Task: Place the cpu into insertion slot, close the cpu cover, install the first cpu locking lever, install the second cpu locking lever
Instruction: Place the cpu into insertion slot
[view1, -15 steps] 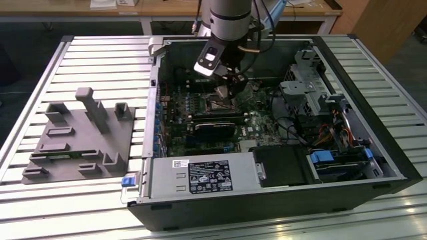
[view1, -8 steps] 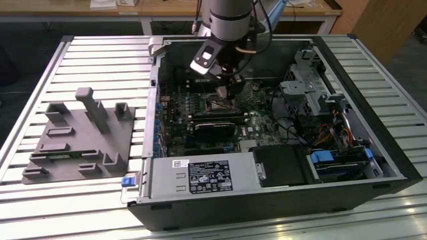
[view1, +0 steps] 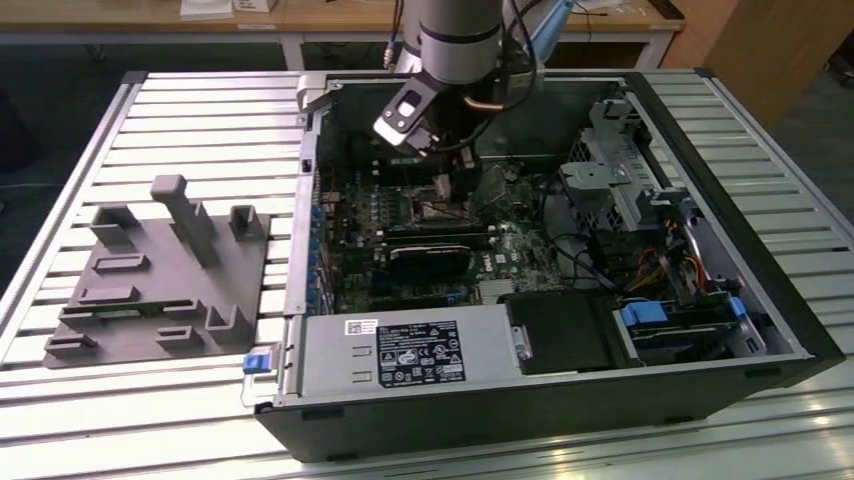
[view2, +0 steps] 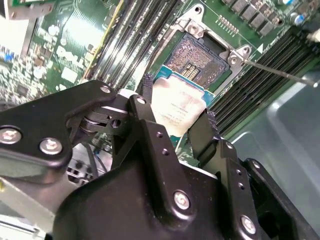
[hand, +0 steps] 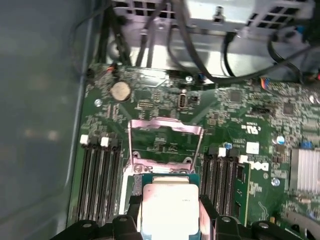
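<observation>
The gripper (view2: 176, 109) clamps the cpu (view2: 172, 100) by two opposite edges, poised just beside the empty slot (view2: 196, 57) near the board's (hand: 150, 102) middle. The cover (hand: 165, 122) stands raised and a lever (view2: 280, 72) juts free. No step looks finished: seating, cover and both levers remain.
</observation>
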